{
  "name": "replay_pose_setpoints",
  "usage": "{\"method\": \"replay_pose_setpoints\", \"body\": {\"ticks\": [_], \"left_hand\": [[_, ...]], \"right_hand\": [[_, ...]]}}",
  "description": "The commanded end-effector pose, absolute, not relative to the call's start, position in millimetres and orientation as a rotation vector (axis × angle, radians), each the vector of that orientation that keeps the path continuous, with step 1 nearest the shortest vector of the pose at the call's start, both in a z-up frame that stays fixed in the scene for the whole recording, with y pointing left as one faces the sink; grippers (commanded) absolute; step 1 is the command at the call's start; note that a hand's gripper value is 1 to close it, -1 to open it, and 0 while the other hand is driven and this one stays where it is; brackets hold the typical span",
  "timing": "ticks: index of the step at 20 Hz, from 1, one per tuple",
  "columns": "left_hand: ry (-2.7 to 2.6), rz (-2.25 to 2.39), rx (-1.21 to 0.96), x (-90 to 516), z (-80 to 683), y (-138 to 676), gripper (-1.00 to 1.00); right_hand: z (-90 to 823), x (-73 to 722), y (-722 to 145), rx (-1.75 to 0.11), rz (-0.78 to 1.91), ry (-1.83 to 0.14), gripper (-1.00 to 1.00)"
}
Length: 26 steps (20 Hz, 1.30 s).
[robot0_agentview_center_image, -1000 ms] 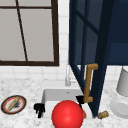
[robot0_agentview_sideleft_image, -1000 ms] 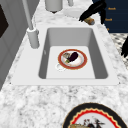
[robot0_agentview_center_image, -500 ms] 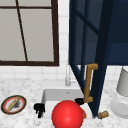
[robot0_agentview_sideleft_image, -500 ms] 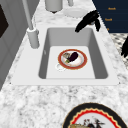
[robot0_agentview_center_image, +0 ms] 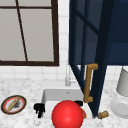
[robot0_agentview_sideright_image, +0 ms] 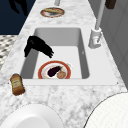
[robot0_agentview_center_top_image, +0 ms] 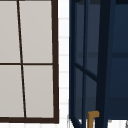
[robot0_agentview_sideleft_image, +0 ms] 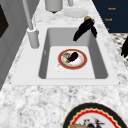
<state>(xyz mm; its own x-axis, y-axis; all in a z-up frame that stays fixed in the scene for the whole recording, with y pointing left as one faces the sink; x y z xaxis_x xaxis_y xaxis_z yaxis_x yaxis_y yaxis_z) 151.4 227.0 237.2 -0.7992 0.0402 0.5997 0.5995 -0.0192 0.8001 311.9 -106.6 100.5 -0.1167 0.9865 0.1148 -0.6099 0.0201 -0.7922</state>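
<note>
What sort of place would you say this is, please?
Most likely a home kitchen: a sink with a tap set in a marble counter, a plate of food in the basin, and an open blue wall cabinet door beside a window.

The sink sat in the tabletop, with the faucet behind it on the window side; a plate of food lay in the basin toward its right end; the right hand hung over the basin's front rim, just beside that plate; the left hand hovered at the sink's front left corner; a second plate rested on the tabletop left of the sink; a small jar lay on its side at the right front corner; an open cabinet door stood above the sink's right part.
</note>
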Motion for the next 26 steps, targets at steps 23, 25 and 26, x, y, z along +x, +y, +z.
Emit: {"method": "replay_pose_setpoints", "body": {"ticks": [23,25,26], "left_hand": [[-1.861,-1.872,-0.666,151,237,227,0.0],[-1.861,-1.872,-0.666,151,237,227,0.0],[-1.861,-1.872,-0.666,151,237,227,0.0]], "right_hand": [[94,335,-146,-0.474,1.62,-0.953,-1.0],[89,336,-146,-0.492,1.619,-0.969,-1.0],[86,336,-146,-0.5,1.618,-0.977,-1.0]]}}
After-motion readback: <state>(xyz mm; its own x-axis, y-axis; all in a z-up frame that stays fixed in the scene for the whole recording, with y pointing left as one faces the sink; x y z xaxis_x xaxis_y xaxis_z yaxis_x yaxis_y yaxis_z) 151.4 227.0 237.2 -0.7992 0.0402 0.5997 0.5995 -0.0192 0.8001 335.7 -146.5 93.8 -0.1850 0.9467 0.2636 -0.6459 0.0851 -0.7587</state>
